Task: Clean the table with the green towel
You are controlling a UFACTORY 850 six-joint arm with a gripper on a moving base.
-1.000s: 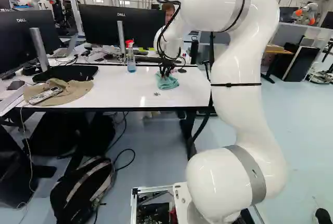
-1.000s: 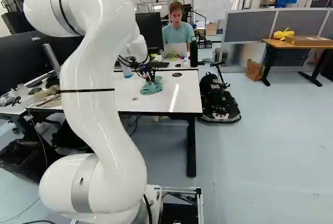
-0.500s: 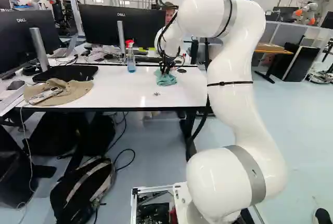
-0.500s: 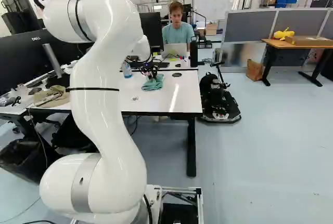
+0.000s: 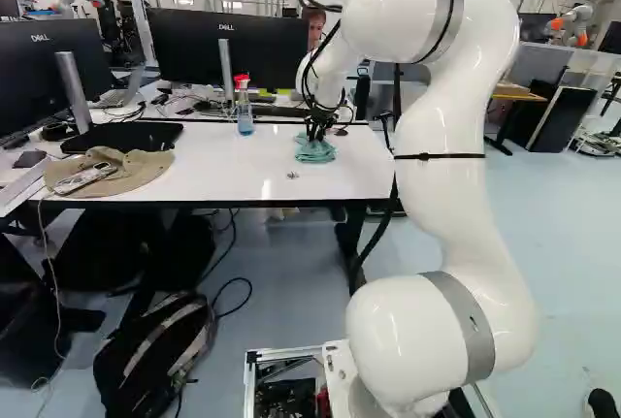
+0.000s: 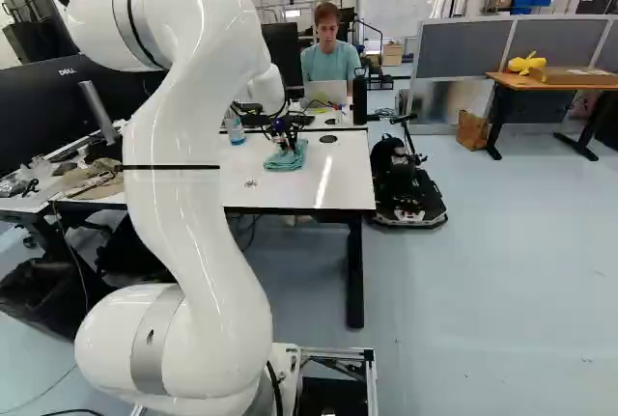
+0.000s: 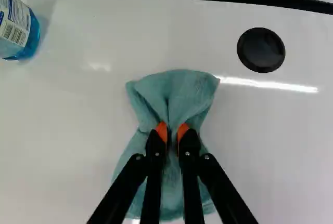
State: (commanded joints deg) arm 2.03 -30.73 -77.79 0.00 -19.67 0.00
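Note:
In the left base view my gripper points down over the right part of the white table, with the green towel bunched beneath its fingertips. Seen from the wrist, the gripper is shut on a fold of the towel, pinched between both orange pads; the cloth spreads ahead of and under the fingers and lies against the tabletop. Some small dark bits are on the table, nearer its front edge than the towel.
A spray bottle with blue liquid stands left of the towel. Farther left lie a beige hat with a phone on it and a black pad. Monitors stand behind. A round black cap is set in the tabletop.
Over the last second my arm has shifted the gripper and held towel a little away from the table's front, then rightward and slightly back towards it. The base has stayed put.

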